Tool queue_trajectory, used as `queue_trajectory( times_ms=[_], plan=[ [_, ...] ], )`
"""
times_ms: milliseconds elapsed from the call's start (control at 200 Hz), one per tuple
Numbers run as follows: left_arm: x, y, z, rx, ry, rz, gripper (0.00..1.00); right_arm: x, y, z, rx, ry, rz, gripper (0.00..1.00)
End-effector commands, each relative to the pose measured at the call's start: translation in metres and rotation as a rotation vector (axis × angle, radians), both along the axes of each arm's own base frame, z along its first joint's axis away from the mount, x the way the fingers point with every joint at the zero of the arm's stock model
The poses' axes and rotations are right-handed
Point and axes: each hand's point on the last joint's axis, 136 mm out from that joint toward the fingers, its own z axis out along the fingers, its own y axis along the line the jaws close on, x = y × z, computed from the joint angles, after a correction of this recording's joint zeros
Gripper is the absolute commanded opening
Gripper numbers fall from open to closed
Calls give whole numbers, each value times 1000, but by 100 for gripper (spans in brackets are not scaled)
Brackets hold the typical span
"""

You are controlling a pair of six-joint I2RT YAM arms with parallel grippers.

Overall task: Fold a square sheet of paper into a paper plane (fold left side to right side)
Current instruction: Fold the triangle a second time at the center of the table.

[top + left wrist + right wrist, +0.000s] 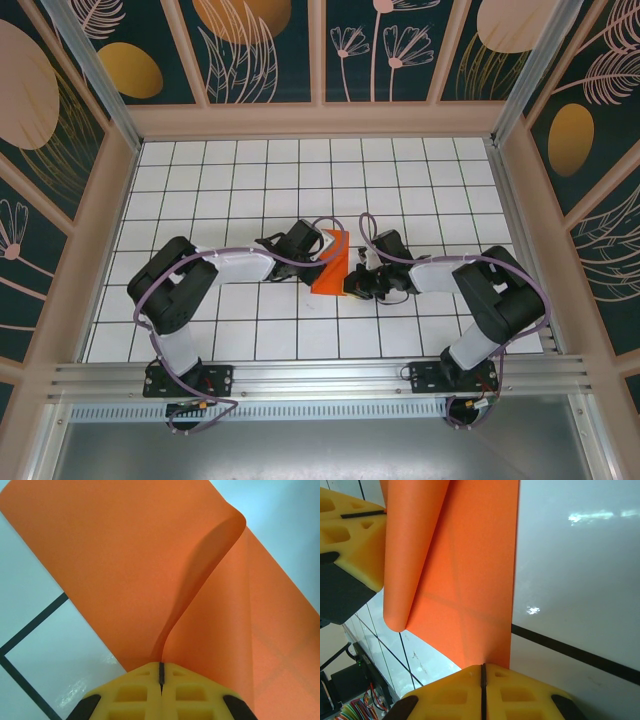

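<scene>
The square sheet of paper point(333, 268), bright orange, lies mid-table between both grippers, with one side lifted and curling over itself. In the left wrist view the sheet point(115, 555) rises in a curved flap from my left gripper point(161, 664), whose yellow jaws are shut on its edge. My right gripper point(482, 666) is slightly open at the opposite edge of the paper point(470, 580), which lies flat there with faint diagonal creases. From above, the left gripper point(322, 243) is at the sheet's upper left and the right gripper point(350, 281) at its lower right. The left gripper's yellow fingers point(350, 535) show beside the rolled flap.
The table point(250, 180) is white with a dark grid. Patterned walls point(110, 200) close it in on three sides, and an aluminium rail point(320, 378) with the arm bases runs along the near edge. Coloured cables point(350, 712) sit near the right arm.
</scene>
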Motion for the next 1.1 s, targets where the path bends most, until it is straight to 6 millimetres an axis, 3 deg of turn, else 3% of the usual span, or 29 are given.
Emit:
queue_trajectory(
  times_ms=[0, 290, 315, 520, 821, 1096],
  plan=[
    [5, -4, -2, 0, -3, -17, 0, -8, -9, -14, -67, 38, 4, 10],
    [5, -6, 0, -13, -3, -19, 0, -8, -9, -14, -68, 38, 5, 10],
    [12, -13, 10, -34, -23, -19, 0, -8, -9, -14, -67, 37, 6, 10],
    [14, -16, 19, -53, -35, -23, 0, -8, -9, -14, -68, 37, 6, 10],
    [8, -9, 5, -24, -11, -14, 0, -8, -9, -14, -70, 35, 5, 10],
    [3, 2, 9, -4, -20, 4, 0, -7, -9, -15, -73, 37, 7, 10]
  ],
)
